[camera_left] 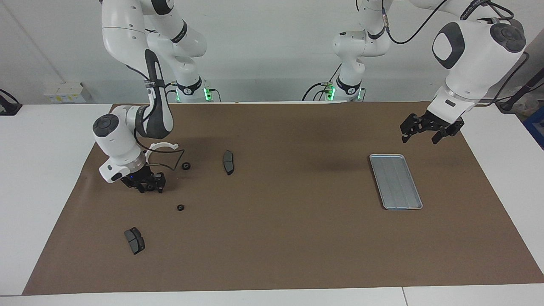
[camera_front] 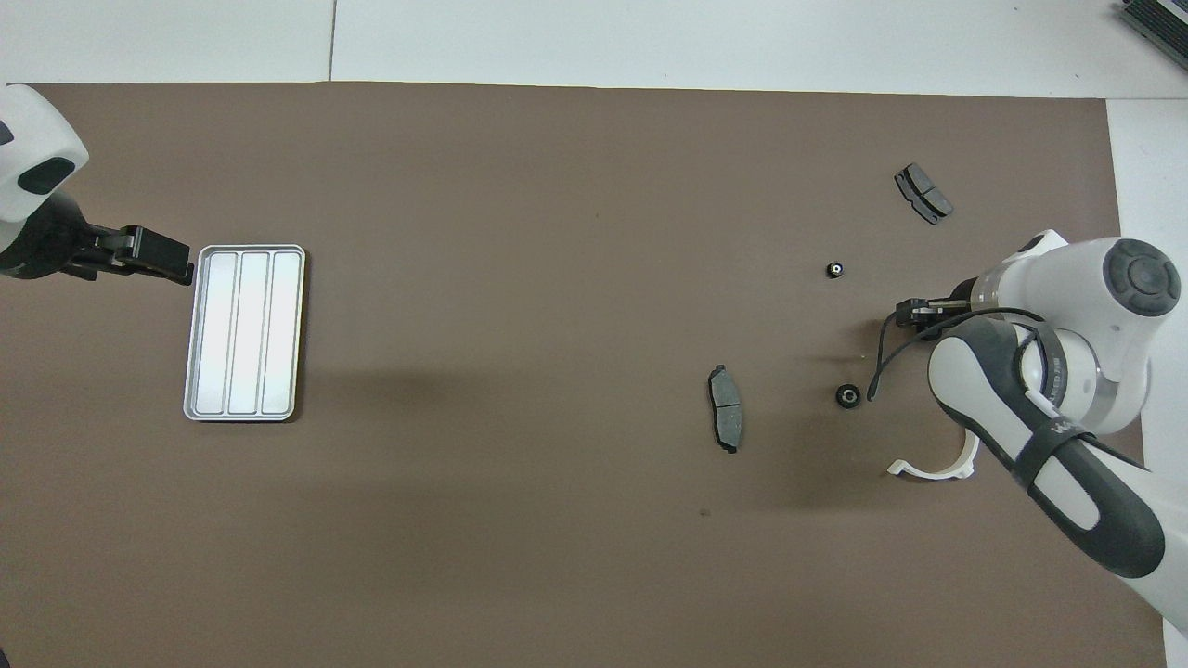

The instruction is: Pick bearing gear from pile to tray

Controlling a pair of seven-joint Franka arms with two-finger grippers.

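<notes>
1. A brown mat (camera_left: 280,238) covers most of a white table (camera_left: 38,178), with a pale wall at the robots' end of it
2. The tray (camera_left: 395,182) lies flat on the mat toward the left arm's end of the table, and it holds nothing; every place below is given from this tray
3. The pile is a loose scatter well apart from the tray, toward the right arm's end of the table
4. One small black gear (camera_left: 185,165) sits a little nearer to the robots than the tray's middle
5. A second small black gear (camera_left: 180,207) lies farther from the robots than the first, about level with the tray's end that is farthest from the robots
6. A dark grey brake pad (camera_left: 228,162) is the scattered part closest to the tray, just beside the first gear
7. Another brake pad (camera_left: 134,240) lies farther from the robots than the tray and than every other scattered part
8. A white curved bracket (camera_left: 163,145) rests nearer to the robots than the tray, partly hidden by the right arm
9. The right gripper (camera_left: 146,186) is low over the mat between the two gears, touching neither; its fingers are apart
10. The left gripper (camera_left: 425,133) hangs in the air just beside the tray's end that is farthest from the robots, its fingers spread and holding nothing
</notes>
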